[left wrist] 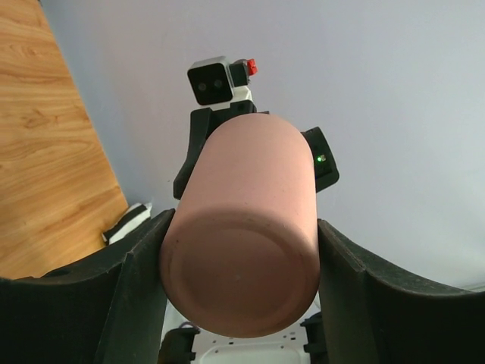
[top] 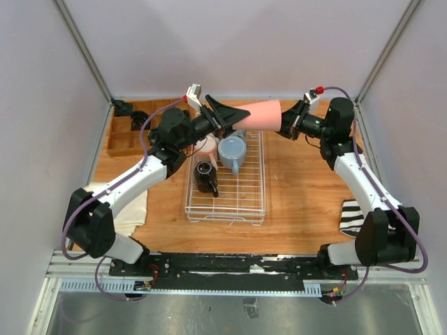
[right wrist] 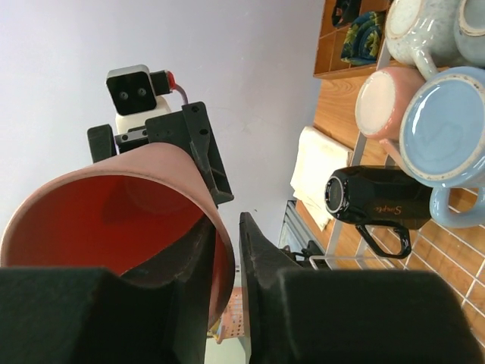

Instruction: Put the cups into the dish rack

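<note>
The pink tumbler point(top: 262, 116) lies sideways in the air over the 12 o'clock end of the dish rack point(top: 225, 218). The left gripper point(top: 237, 117) hugs its bottom at 9 o'clock, fingers pressed on both sides. At 3 o'clock the right gripper point(top: 288, 122) straddles its rim; squeezing or not, I cannot tell.

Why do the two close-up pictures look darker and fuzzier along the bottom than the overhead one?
Top view: even light, soft shadows, everything sharp. Left wrist view: the left gripper's fingers sit black right by the lens, and the pink tumbler shades its own base. Right wrist view: the right gripper's fingers are dark and soft, while the black mug farther off is crisp.
</note>
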